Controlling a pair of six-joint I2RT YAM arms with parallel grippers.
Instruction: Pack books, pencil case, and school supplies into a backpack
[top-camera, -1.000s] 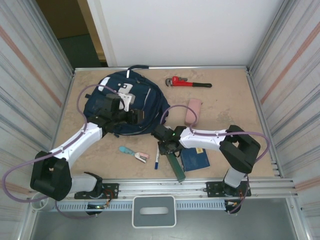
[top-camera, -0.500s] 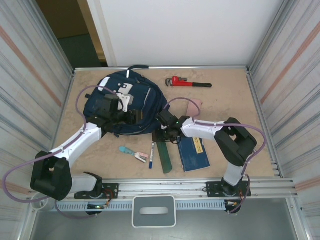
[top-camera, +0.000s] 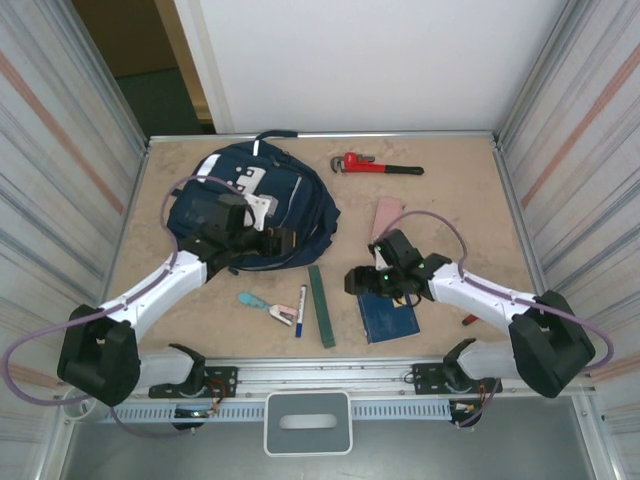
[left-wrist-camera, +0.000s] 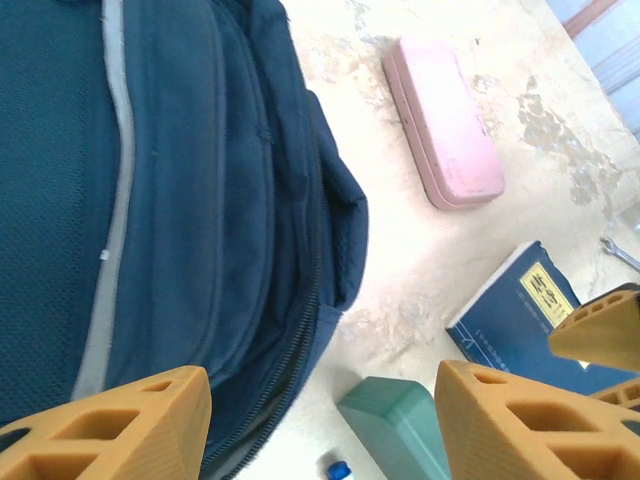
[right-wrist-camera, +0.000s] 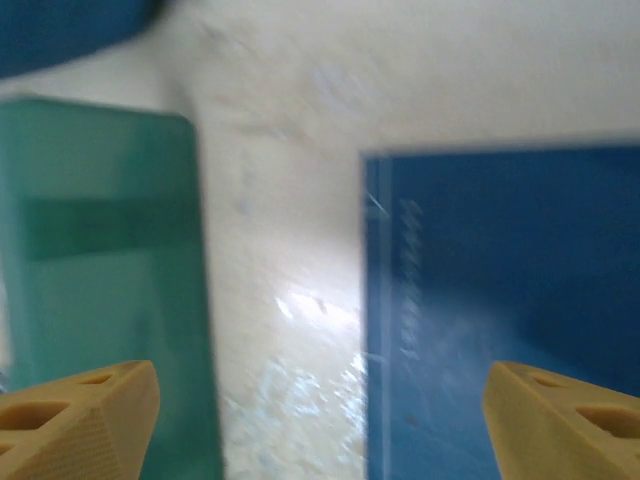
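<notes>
Jaws wide and empty on the right gripper (top-camera: 360, 280), hanging low over the bare strip of table (top-camera: 450, 210) between the slim green box (right-wrist-camera: 100, 260) and the blue book (top-camera: 392, 318) with the yellow label. Both lie close to the near edge, around its middle. My read: it must commit to one. A flat cover gives the fingers little to bite, so square up across a long edge and work a fingertip under before squeezing.

Over to the left gripper (top-camera: 272, 240): fingers apart, nothing visibly pinched, sitting at the backpack (left-wrist-camera: 180, 200) by its zipper line, toward the far left corner. It should get that mouth gaping before any book arrives.

Pink pencil case (left-wrist-camera: 445, 125) waits mid-table; marker (top-camera: 300, 308) and teal stapler-like item (top-camera: 268, 306) lie left of the green box.
</notes>
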